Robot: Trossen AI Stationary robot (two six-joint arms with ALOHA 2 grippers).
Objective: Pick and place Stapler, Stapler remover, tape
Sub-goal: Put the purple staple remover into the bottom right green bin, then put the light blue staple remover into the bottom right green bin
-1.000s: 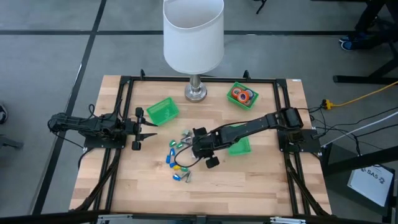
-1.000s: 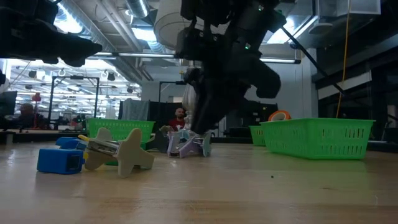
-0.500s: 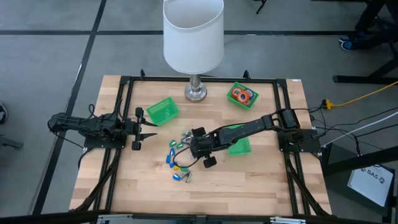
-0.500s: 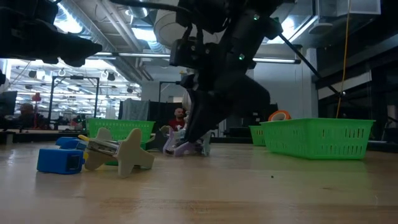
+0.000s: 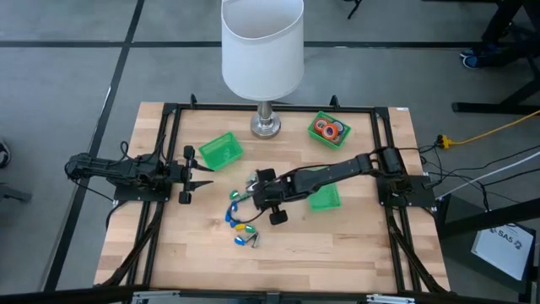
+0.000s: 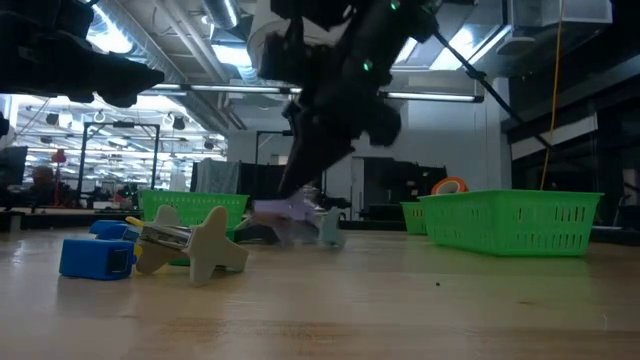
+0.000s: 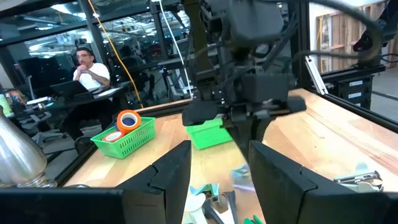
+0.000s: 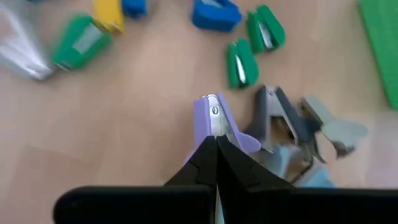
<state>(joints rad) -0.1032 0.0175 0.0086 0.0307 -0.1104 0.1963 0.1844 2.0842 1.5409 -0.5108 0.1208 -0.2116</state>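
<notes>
Table (image 5: 354, 245) is looking like pale, matt wood planks; the bins (image 5: 221, 150) are looking like glossy green plastic mesh. Staple remover (image 8: 214, 121) is showing lilac plastic with shiny metal.

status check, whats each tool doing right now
Right tool shut on purple staple remover, mid-table by the pile. Left tool parked at table's left, holding nothing. Grey staple remover lying below the purple one; tape sits in far green bin.
</notes>
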